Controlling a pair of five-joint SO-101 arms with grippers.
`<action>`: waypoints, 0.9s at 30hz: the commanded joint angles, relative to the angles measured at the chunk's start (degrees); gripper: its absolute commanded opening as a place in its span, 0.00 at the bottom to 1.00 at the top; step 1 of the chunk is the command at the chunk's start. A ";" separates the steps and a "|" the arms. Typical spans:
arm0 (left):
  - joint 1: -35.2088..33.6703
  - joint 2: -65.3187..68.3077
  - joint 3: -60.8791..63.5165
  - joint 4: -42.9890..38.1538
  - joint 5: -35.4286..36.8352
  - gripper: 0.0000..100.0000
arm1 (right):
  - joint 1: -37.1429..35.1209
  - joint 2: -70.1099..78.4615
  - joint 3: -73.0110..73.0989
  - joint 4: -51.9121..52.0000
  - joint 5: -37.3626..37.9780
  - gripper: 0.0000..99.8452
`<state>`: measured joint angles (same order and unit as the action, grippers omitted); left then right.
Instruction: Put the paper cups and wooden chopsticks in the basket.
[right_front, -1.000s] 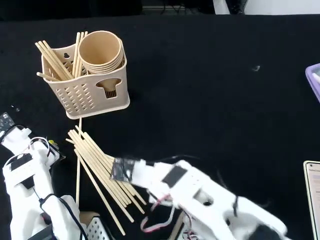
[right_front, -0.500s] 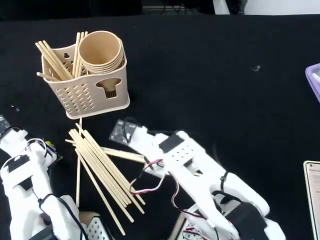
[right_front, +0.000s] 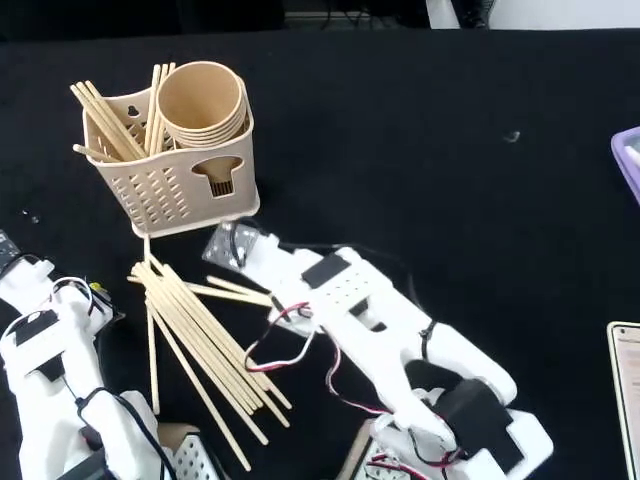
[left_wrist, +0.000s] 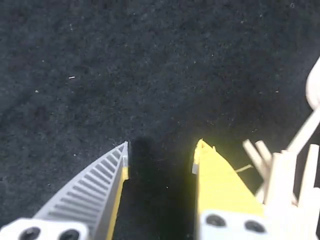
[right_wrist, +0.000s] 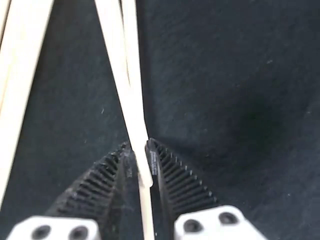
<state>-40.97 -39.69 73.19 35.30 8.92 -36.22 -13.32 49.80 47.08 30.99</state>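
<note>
Beige basket (right_front: 170, 185) is loaded with paper cups (right_front: 200, 100) and some chopsticks (right_front: 105, 125); a loose pile (right_front: 200, 330) is left nearer. Two sticks (right_wrist: 131, 100) are pinched by right gripper (right_wrist: 141, 155); left gripper (left_wrist: 160, 155) is spread wide, empty.

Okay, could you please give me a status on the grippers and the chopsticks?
Right gripper shut on two chopsticks, beside the loose pile. Left gripper open, empty, over the table. Basket already holds paper cups and some chopsticks.
</note>
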 joint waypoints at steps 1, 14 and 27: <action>-0.40 -1.32 -2.68 -0.53 0.26 0.22 | -2.99 0.13 -6.90 1.41 -5.36 0.05; -0.40 -1.32 -2.68 -0.53 0.09 0.22 | -16.18 0.75 -7.60 2.02 -13.80 0.19; -0.40 -1.32 -2.68 -0.53 0.09 0.22 | -19.34 12.44 -7.52 -11.16 -21.89 0.19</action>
<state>-40.97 -39.69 73.19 35.30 8.92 -55.03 -1.45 44.97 36.97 9.63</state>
